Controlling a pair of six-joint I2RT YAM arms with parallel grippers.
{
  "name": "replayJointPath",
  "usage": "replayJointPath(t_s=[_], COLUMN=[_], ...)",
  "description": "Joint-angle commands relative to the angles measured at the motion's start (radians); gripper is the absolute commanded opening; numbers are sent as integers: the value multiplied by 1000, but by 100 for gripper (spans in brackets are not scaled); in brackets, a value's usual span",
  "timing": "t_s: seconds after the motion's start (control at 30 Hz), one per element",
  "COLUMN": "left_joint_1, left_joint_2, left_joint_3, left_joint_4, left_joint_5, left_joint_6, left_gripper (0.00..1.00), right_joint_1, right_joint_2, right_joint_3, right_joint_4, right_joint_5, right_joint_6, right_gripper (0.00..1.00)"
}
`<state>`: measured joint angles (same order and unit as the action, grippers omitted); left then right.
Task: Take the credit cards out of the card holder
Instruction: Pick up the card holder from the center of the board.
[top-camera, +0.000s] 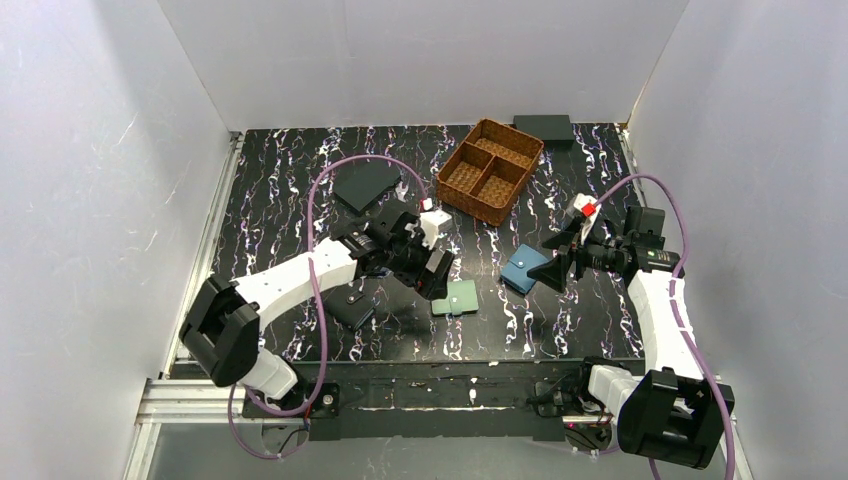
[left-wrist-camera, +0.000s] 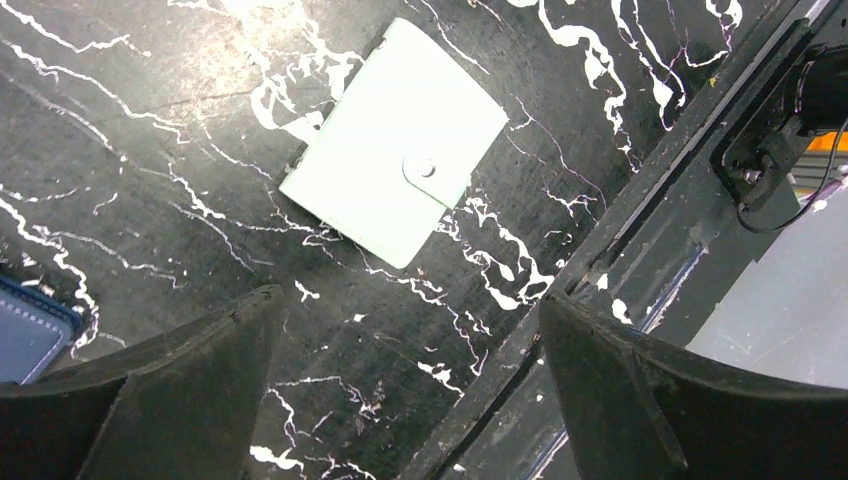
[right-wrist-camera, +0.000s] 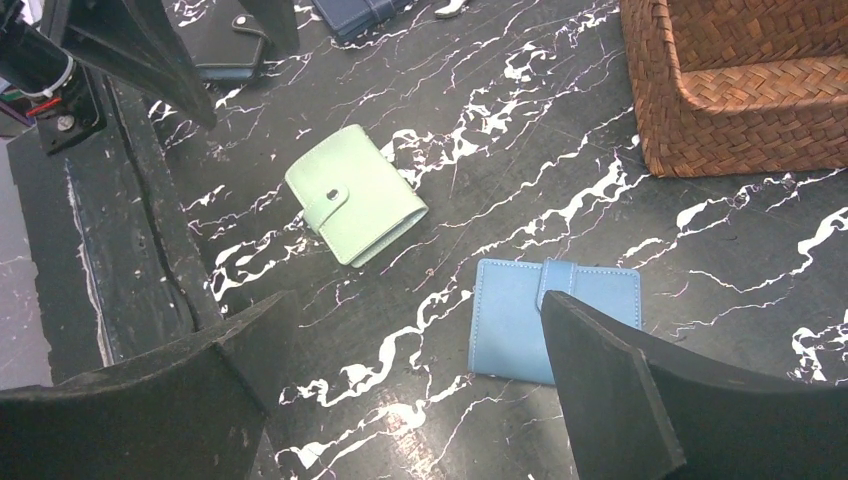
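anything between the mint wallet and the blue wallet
No, that stretch is bare: only black marbled table lies between the mint wallet and the blue wallet. The right wrist view shows it best.

Card holder (left-wrist-camera: 395, 145): plain pale mint green. Table (top-camera: 270, 200) beneath it: black with white marble veining. Wallet (right-wrist-camera: 505, 320) beside it: bright blue.
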<state>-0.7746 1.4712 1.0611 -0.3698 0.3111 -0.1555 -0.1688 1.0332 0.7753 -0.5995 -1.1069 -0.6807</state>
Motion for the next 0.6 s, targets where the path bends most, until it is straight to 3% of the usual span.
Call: replayJointPath(t_s=[0.0,0.23,0.57], left_joint_1=[-3,2,34], left_joint_2=[21,48,66], left_joint_3=[34,22,16], left_joint_4=[24,49,76], left_joint_5=[65,127,220], left_joint_6=[52,23,-11], left_gripper=[99,99,99], right_joint_1=[-3,-3,-55], right_joint_2=[-18,-20,-43], right_joint_3=[-5,-16,-31], right_joint_4=[-24,-98,-117], right_joint_5=[-4,3,6], right_joint_6=[-66,-185,-220], right_gripper=[100,100,100])
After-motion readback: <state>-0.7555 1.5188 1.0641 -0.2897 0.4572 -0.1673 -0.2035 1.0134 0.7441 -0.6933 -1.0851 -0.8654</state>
